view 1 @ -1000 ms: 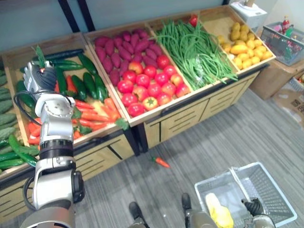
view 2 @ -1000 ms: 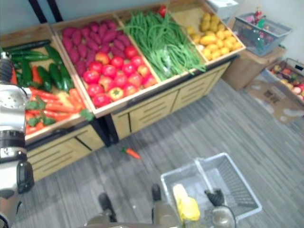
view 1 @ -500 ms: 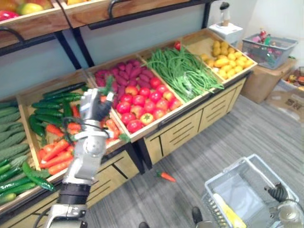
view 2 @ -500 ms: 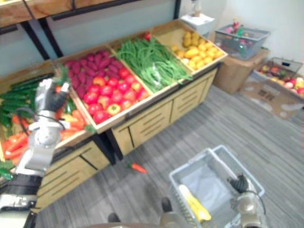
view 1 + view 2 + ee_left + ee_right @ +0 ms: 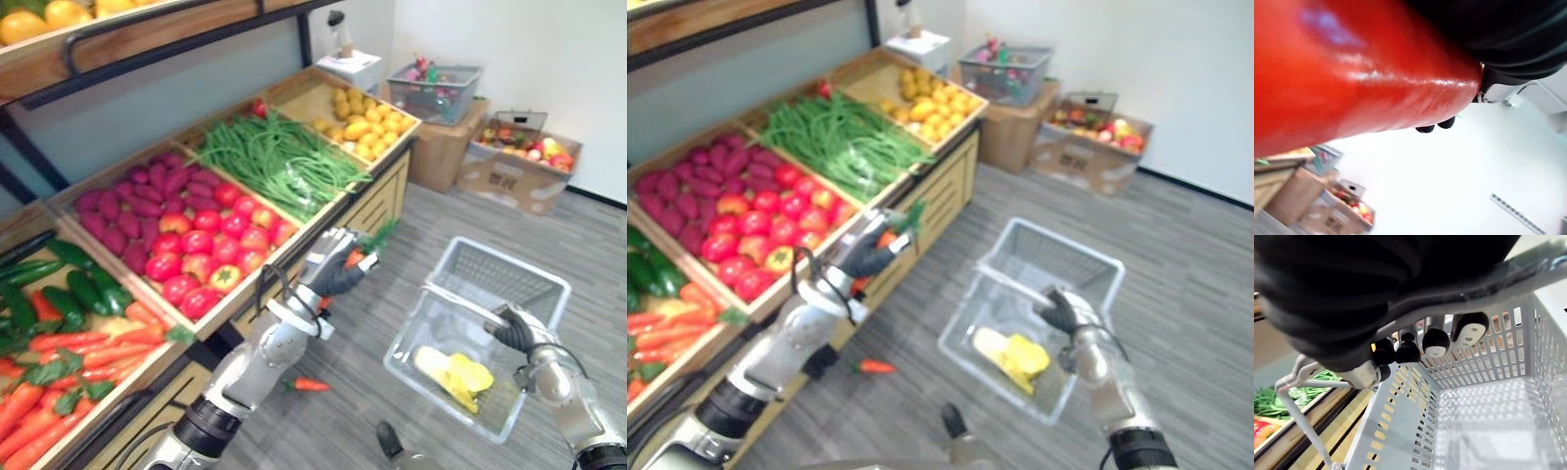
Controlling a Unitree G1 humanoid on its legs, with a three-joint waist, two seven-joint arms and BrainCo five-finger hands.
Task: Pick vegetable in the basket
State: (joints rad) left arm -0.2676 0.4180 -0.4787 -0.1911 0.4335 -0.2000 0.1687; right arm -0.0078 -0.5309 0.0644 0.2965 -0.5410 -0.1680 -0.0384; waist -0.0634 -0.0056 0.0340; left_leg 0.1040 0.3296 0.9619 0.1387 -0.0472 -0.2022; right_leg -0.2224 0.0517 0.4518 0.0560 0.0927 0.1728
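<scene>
Carrot is in your left hand, fingers curled round its orange body and the green top poking out past them. The hand is raised between the produce bench and the basket, touching neither. In your left wrist view the carrot's orange skin lies right up against the camera.

Your right hand is closed round the basket's handle, and you can see those dark-tipped fingers wrapped over it in the right wrist view. The grey mesh basket hangs tilted from that grip. Inside it lies a yellow vegetable, possibly corn, though you cannot tell for sure.

A second carrot lies on the grey floor by the bench's foot, under your left arm. On the bench, the tomatoes and green beans sit nearest your left hand.
</scene>
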